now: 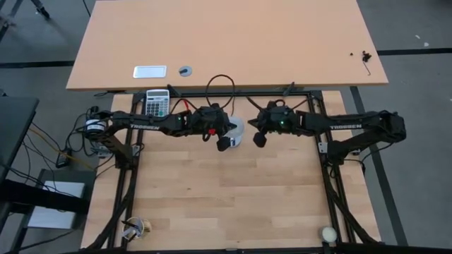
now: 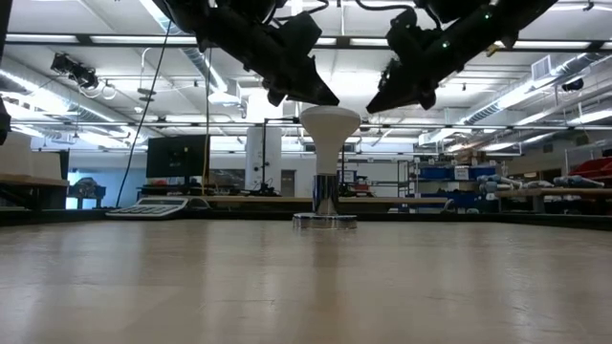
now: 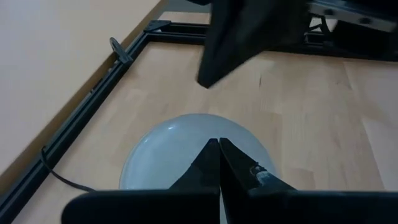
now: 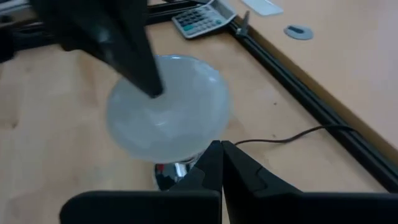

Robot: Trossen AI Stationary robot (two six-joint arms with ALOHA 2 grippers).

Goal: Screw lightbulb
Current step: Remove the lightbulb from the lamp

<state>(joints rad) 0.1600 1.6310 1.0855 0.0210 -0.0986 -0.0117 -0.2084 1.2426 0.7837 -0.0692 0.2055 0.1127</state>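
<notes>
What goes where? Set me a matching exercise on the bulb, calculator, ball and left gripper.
1 lightbulb
2 calculator
3 cream ball
4 left gripper

a near right corner
b upright on the silver socket
c shut, just above the lightbulb
d far edge, left of middle

Pairs: 1-b, 2-d, 3-a, 4-c

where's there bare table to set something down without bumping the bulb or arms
Free: the broad wood between the lightbulb and the near edge, bordered by the small cream ball at one corner. Crowded: the far edge, where the left gripper, right gripper and calculator cluster.
</notes>
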